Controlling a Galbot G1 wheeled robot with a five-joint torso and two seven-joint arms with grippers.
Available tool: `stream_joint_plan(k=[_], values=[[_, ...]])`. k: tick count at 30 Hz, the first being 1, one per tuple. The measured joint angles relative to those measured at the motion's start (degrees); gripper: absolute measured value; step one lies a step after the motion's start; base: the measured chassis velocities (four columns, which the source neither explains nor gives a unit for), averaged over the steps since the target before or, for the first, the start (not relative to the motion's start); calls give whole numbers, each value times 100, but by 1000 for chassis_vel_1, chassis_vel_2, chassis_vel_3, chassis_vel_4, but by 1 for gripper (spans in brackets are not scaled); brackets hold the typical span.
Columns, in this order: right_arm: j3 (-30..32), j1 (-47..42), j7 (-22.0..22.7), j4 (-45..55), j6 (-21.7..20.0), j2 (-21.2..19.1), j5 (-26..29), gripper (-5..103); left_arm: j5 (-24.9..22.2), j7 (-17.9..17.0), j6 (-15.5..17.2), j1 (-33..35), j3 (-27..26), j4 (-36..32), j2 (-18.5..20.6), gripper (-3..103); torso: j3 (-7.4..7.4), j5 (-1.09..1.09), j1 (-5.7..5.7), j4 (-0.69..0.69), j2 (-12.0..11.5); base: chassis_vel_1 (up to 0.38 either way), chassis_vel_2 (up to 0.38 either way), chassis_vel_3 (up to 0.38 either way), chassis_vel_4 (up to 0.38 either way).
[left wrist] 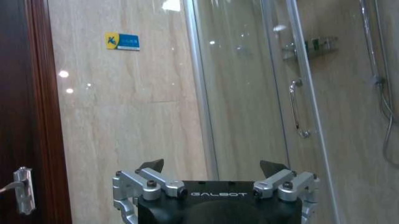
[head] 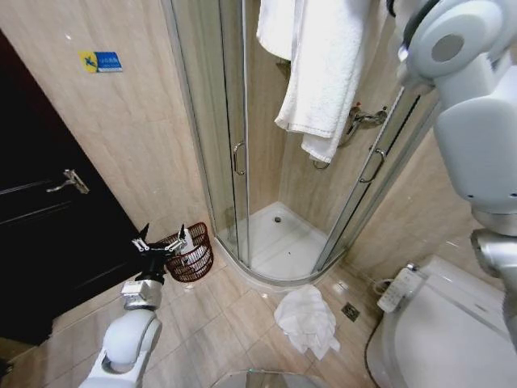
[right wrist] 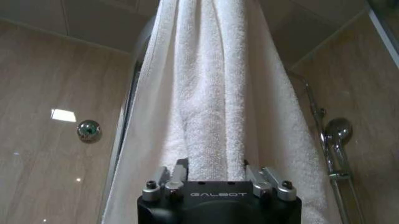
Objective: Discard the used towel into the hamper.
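Observation:
A white towel (head: 323, 73) hangs over the top of the glass shower enclosure. In the right wrist view my right gripper (right wrist: 212, 170) is closing on a hanging fold of that towel (right wrist: 212, 93). My right arm (head: 477, 121) is raised at the upper right. A second white towel (head: 307, 319) lies crumpled on the floor tiles in front of the shower. The hamper (head: 195, 260), a small dark reddish-brown open-weave basket, stands on the floor by the wall. My left gripper (head: 164, 238) hovers open just left of it, holding nothing (left wrist: 213, 167).
The curved glass shower enclosure (head: 234, 153) with sliding doors fills the middle. A dark wooden door (head: 48, 210) is on the left. A white toilet (head: 452, 331) stands at the lower right, with a control panel (head: 400, 289) beside it. Open floor tiles lie between hamper and toilet.

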Motion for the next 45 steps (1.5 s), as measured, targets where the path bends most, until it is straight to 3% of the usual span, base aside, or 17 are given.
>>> stream_joint_plan(k=[2, 3, 4, 7, 11, 28, 45], values=[[0, -9, -2, 0, 6, -7, -1, 39, -5, 0, 6, 7, -2, -24, 0, 100, -2, 0, -1, 0, -3, 0, 0, 0, 0], [1, -15, -6, 0, 10, -13, -1, 28, -12, 0, 9, 15, -9, -45, 2, 100, -3, 0, -3, 0, -6, 0, 0, 0, 0], [1, -18, -9, -2, 15, -16, 0, 28, -12, 0, 9, 20, -16, -54, 4, 100, -4, 0, -4, 0, -7, 0, 0, 0, 0], [5, -30, -19, -20, 43, -32, 12, 13, -12, 4, 11, 58, -64, -83, 6, 100, -7, 0, -6, 0, -14, 0, 0, 0, 0], [21, -88, -38, 9, 56, -75, 26, 5, -13, 9, 9, 85, -112, -92, 3, 100, -10, 0, -8, 0, -18, 0, 0, 0, 0], [91, -664, -15, 568, 188, -552, 140, 5, -18, 14, -111, 170, -145, -109, 16, 100, -17, 0, -14, 0, -30, 0, 0, 0, 0], [575, -2090, 23, 1410, 263, -1045, 209, 5, -4, -177, -249, 204, -10, -126, 18, 100, -20, 0, -17, 0, -37, 0, 0, 0, 0]])
